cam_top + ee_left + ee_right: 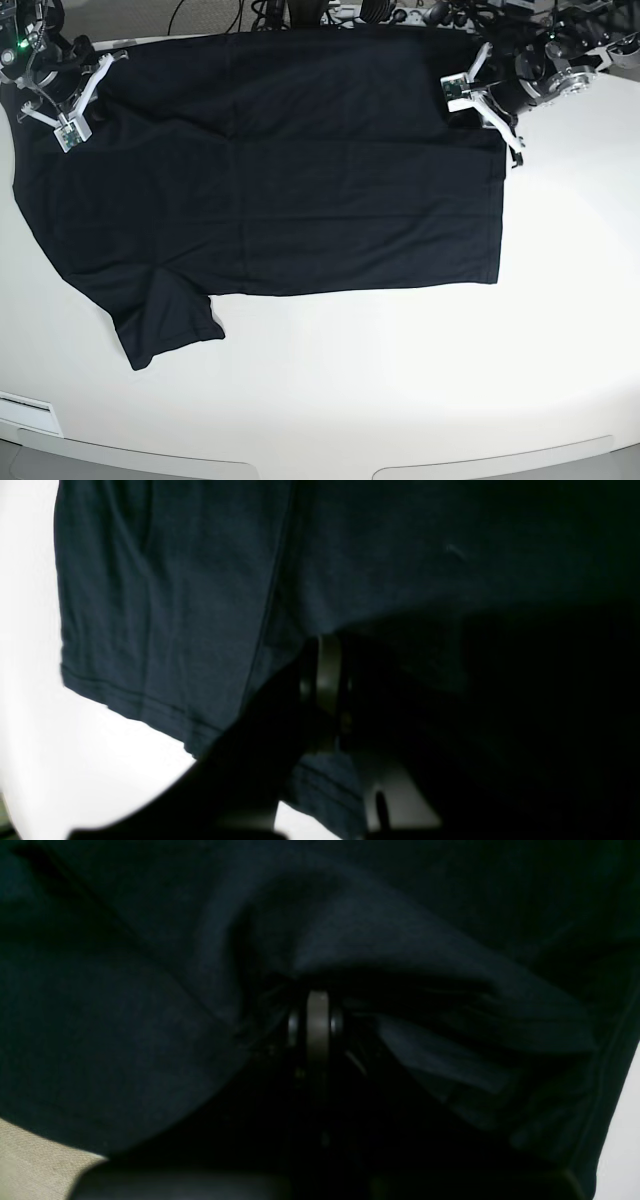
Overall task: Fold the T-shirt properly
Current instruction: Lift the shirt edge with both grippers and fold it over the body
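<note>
Soft matte black T-shirt (270,160) flat; left hand (325,690), right hand (317,1025) pinching cloth.

A white round-edged table (420,380) fills the view under bright light, with dark cables (330,12) behind its far edge.

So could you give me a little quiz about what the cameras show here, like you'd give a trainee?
1. True or false: the T-shirt is already folded into a small square.
2. Which lies nearest the table's front edge? A) the collar B) one short sleeve C) both arms
3. Fill in: the left gripper and the right gripper each hold the shirt's ___ edge.

Key
1. False: it lies spread flat.
2. B.
3. Far; both sets of fingers are shut on cloth.
</note>
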Tool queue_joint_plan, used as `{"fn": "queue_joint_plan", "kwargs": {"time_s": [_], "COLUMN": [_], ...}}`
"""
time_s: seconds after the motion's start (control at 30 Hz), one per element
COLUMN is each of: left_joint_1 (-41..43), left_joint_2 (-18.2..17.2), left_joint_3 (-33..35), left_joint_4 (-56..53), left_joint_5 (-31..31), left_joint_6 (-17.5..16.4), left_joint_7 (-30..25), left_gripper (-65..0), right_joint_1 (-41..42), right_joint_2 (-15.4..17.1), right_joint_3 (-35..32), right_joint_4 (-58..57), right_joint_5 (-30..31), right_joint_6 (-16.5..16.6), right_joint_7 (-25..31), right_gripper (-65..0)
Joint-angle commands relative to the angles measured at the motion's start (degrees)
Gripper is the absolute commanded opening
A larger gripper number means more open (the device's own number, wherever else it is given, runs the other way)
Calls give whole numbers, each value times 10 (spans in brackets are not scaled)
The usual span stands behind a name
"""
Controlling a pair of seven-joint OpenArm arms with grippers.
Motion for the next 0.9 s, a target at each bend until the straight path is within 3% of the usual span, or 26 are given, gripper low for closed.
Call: {"fn": "queue_joint_plan", "kwargs": {"time_s": [0.0,0.1,0.3,0.5,0.87], "left_joint_1": [-2,-2,-5,-5,-5], "left_joint_2": [-13,-13,-12,-11,-11], "left_joint_3": [1,1,0,1,1], "left_joint_4": [1,1,1,1,1], "left_joint_5": [12,38,51,60,60], "left_joint_6": [13,35,34,34,53], "left_joint_7": [23,23,10,10,11], "left_gripper": [-650,-650,-650,-650,-650], "right_joint_1": [-6,-6,-6,-6,-40], "right_joint_2": [8,8,7,7,7], "right_joint_3": [2,2,2,2,2], "right_joint_4": [2,2,2,2,2], "right_joint_5": [-7,-1,2,44,41], "right_joint_6": [-11,-29,-40,-39,-46], "right_joint_7": [-31,-69,-91,-137,-148], "right_gripper": [-650,-650,-650,-650,-650]}}
